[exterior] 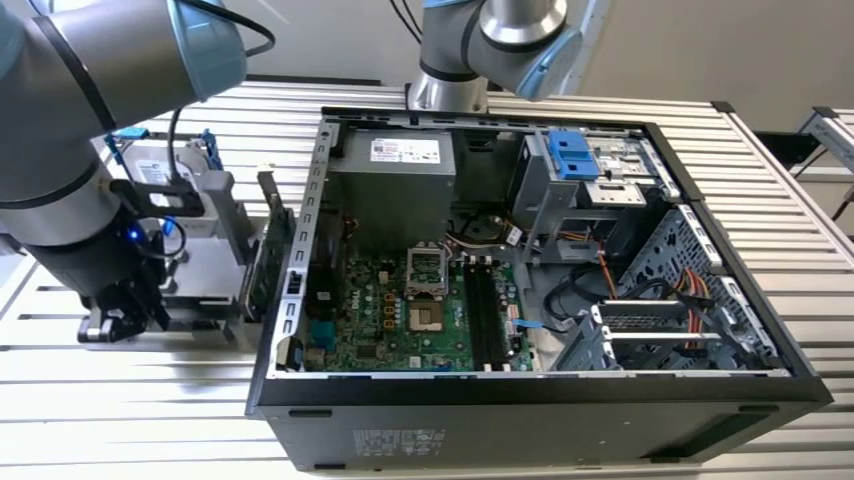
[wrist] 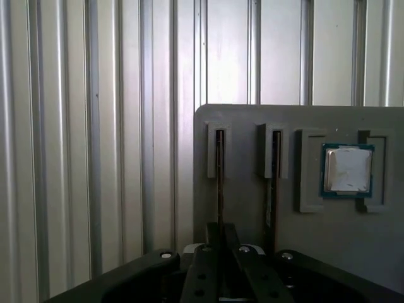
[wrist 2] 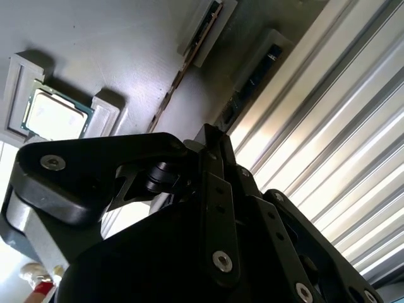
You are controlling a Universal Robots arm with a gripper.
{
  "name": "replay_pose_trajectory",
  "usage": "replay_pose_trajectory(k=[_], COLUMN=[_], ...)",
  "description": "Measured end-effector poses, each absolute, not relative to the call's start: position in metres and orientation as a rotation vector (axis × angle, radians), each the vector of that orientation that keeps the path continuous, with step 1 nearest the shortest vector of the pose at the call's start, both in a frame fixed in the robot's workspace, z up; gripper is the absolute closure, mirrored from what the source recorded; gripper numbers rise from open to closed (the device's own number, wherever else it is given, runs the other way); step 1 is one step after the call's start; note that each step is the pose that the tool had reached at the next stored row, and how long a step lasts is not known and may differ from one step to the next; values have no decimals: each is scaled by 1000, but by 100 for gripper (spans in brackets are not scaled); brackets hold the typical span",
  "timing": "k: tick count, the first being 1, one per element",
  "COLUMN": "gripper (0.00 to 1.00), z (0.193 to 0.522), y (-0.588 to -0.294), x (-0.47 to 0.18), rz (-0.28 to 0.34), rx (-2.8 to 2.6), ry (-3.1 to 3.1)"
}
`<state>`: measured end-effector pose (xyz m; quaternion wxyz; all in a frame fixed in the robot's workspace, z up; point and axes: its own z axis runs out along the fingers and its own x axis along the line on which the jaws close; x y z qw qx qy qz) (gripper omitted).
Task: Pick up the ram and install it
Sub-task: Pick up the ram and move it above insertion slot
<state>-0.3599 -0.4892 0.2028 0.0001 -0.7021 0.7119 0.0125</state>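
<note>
So the black end effector (wrist: 221, 238) is down at the flat grey holder plate (wrist: 246, 205) on the ribbed aluminium surface (wrist: 95, 158). Its fingers are pressed together, pinching the ram (wrist: 219, 177), a slim dark stick standing edge-on in a slot of that plate. A second thin stick (wrist: 273, 180) sits in the slot just beside it, with a square silver processor chip (wrist: 346, 169) past that. In the exterior view the open black computer case (exterior: 534, 405) lies to the exterior view's right of the end effector (exterior: 114, 320).

High overview, two close-ups
Exterior view looks down on the computer case (exterior: 534, 420); both wrist views closely face the grey holder (wrist: 246, 202) (wrist 2: 126, 50).
</note>
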Motion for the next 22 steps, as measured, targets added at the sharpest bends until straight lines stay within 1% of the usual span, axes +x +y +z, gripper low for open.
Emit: replay_pose_trajectory(k=[22], gripper=[100], z=[211], y=[-489], x=[-360], rz=[39], rx=[-2206], ry=[2237])
